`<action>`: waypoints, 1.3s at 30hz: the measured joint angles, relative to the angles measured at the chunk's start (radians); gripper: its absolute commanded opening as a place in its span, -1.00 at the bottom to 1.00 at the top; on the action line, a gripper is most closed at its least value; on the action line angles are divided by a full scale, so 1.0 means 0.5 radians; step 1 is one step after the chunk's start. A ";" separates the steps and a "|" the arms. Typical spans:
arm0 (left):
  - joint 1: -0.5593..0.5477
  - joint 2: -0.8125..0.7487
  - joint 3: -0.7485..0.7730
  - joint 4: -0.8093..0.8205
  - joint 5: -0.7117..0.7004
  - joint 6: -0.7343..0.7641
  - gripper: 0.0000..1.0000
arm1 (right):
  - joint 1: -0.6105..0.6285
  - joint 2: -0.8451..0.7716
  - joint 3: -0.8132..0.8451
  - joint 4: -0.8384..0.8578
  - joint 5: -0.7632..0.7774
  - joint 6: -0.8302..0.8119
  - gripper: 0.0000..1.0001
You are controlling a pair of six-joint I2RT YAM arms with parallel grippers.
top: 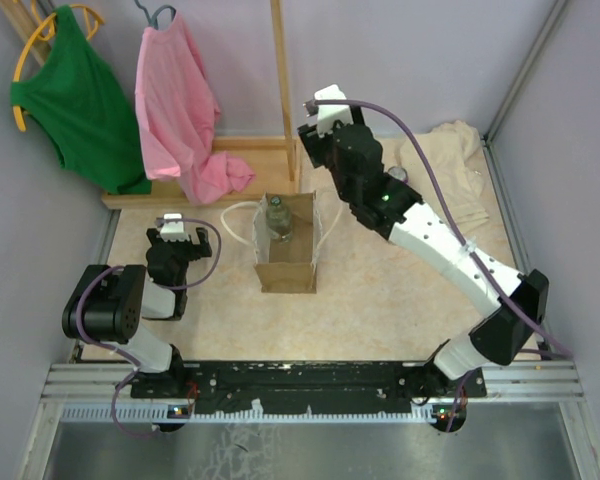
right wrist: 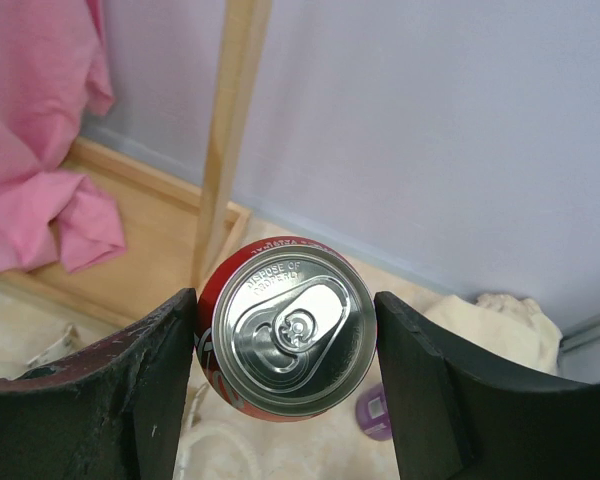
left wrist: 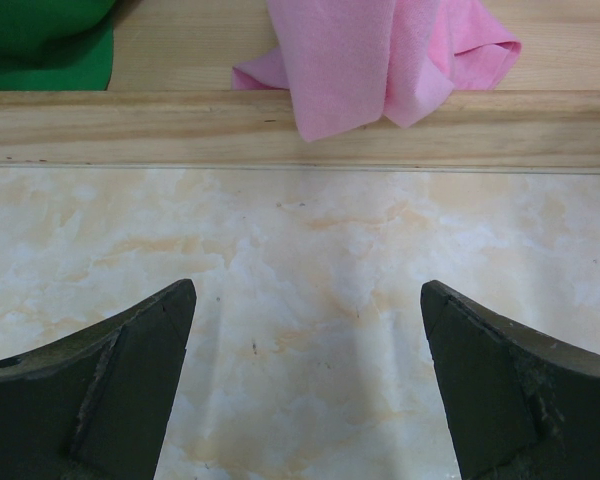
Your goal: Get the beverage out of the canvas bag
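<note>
At the middle of the overhead view, the small boxy tan-brown canvas bag [top: 288, 265] stands upright on the marble-patterned table [top: 380, 300] with its mouth open to the camera. I judge that this stance lets the contents be lifted straight up. A clear greenish bottle with a dark cap shows inside it. The right arm [top: 430, 240] reaches past the bag toward the upper centre of the frame, and its wrist hides whatever it carries. The left arm [top: 105, 305] sits folded at lower left, apart from the bag.

Across the left wrist view, the left gripper [left wrist: 308, 290] has its fingers [left wrist: 100, 390] spread wide over bare table, with nothing between them. A pink cloth [left wrist: 380, 60] drapes onto the wooden rack base [left wrist: 280, 125] along the top of the frame.

Low in the centre of the right wrist view, the red aluminium drink can [right wrist: 288, 335] turns its silver pull-tab lid to the lens. The right gripper [right wrist: 285, 296] pinches it across the body — one dark finger against its left side, the other against its right. A side grip of this sort probably keeps the round can from slipping. Behind the can are the wall, a wooden post [right wrist: 225, 130] and a cream cloth [right wrist: 500, 325] — no bag wall surrounds it, so I judge it to be out of the bag and held in the air.
</note>
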 measured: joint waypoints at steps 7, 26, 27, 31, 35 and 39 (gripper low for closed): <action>0.000 0.000 0.000 0.001 0.000 -0.001 1.00 | -0.336 -0.046 -0.147 -0.080 0.051 0.169 -1.00; 0.000 0.000 0.000 0.001 0.000 0.000 1.00 | -0.618 0.021 -0.630 -0.265 -0.329 0.587 -1.00; 0.000 0.000 0.000 0.000 0.000 0.000 1.00 | -0.618 0.047 -0.630 -0.262 -0.350 0.594 -1.00; 0.000 0.000 0.000 0.000 0.001 -0.001 1.00 | -0.618 0.139 -0.635 -0.269 -0.421 0.622 -1.00; 0.000 0.000 0.000 0.001 0.000 -0.001 1.00 | -0.618 0.209 -0.665 -0.262 -0.478 0.649 -1.00; 0.000 0.000 0.000 0.000 0.000 -0.001 1.00 | -0.618 0.246 -0.713 -0.263 -0.517 0.664 -1.00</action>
